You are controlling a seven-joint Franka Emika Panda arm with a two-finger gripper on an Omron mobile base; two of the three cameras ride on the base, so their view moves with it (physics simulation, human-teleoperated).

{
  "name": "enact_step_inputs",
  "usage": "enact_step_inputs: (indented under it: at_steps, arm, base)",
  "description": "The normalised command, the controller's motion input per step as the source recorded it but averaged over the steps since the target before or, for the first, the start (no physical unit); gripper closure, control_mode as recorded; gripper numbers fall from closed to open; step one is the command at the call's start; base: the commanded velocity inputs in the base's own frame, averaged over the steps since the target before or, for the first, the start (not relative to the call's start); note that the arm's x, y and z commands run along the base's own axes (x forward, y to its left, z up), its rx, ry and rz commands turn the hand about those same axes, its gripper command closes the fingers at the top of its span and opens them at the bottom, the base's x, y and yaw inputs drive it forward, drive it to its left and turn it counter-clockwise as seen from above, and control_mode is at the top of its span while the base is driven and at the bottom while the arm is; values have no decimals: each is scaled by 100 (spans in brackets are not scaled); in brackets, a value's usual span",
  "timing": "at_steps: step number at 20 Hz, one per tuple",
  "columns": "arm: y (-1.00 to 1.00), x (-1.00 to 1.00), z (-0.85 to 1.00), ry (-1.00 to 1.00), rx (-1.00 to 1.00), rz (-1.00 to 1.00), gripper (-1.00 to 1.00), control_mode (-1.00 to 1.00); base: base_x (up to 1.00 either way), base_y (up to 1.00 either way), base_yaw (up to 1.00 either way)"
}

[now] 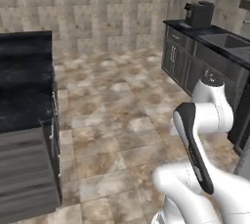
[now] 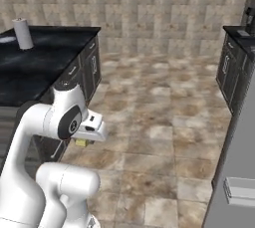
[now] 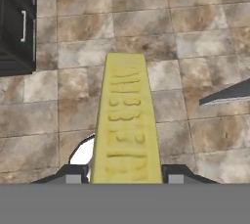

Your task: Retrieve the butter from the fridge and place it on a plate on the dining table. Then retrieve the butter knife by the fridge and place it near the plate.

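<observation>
Hand view: butter [image 3: 126,120] lengthwise, pointing away.

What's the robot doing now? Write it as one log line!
gripper: shut on butter | over floor | dining table: paper towel roll on it

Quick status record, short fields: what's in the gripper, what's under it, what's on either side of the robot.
held: butter, a pale-yellow stick clamped between the fingertips of the gripper
below gripper: tiled floor, nothing supporting the butter
left side: black marble table with a paper towel roll standing on it
right side: dark counter with a coffee machine
plate: partly in view, beside the paper towel roll
</observation>
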Motion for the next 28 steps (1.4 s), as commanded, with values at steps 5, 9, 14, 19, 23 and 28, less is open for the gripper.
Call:
enact_step_inputs:
  at_steps: [5,9,14,19,23,28]
  arm:
    - [0,0,0,0,0,0,100,100]
    - [0,0,0,0,0,0,100,100]
    - [0,0,0,0,0,0,100,100]
    - [0,0,0,0,0,0,100,100]
    - [0,0,0,0,0,0,100,100]
    - [0,0,0,0,0,0,100,100]
  base:
    - [-23,100,0]
    - [-25,100,0]
    - [-8,100,0]
    - [-7,100,0]
    - [-4,100,0]
    - [-19,100,0]
